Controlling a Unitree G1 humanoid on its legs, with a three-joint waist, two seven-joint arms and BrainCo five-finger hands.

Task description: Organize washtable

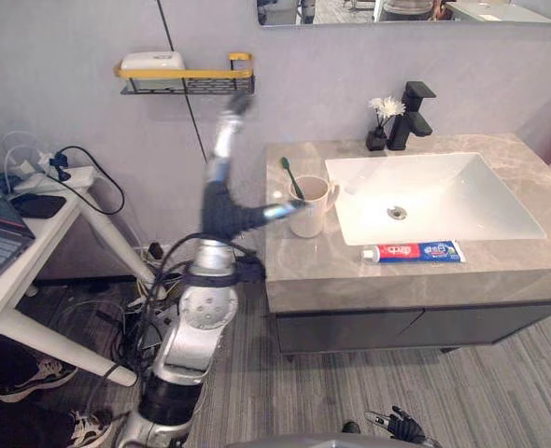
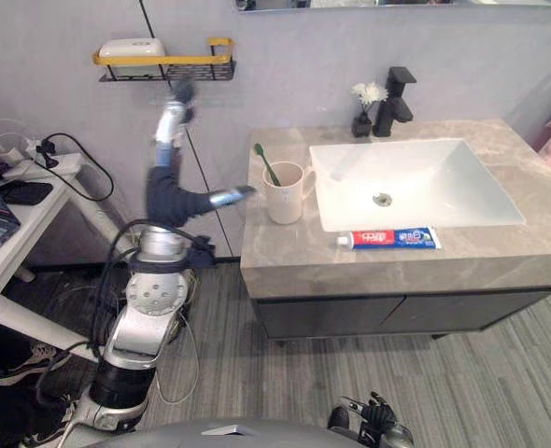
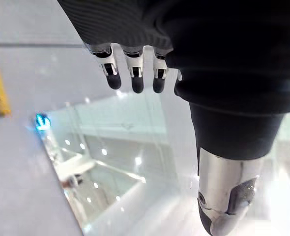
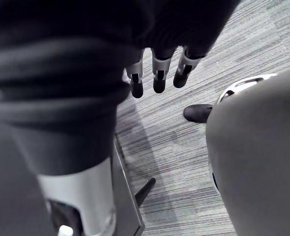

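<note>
Bench [image 1: 294,266]: stone-look top w/ white basin [image 1: 462,210] set in on the right. Toothpaste tube [image 1: 411,252] lies flat on the front strip, between basin and front edge, clear of both. Its long axis runs parallel to that edge, white cap pointing to robot's left. Cup [image 1: 311,207] stands upright just left of basin, handle toward basin. Green toothbrush [image 1: 291,177] stands in the cup, head up, leaning rear-left, away from basin. Black tap [image 1: 412,114] and small dark vase w/ white flowers [image 1: 380,131] sit side by side at the back edge.

Left hand [image 1: 221,210] is raised beside bench's left end — fingers [image 3: 135,78] straight, pointing up toward wall shelf [image 1: 187,82], thumb out toward cup, nothing held. Thumb tip overlaps the cup's side in the left eye view only; contact cannot be confirmed, as the hand is blurred. White box [image 1: 152,62] sits on the shelf.

Right hand [image 1: 402,427] is low over grey floor [image 4: 164,147] — fingers straight and relaxed, empty.
</note>
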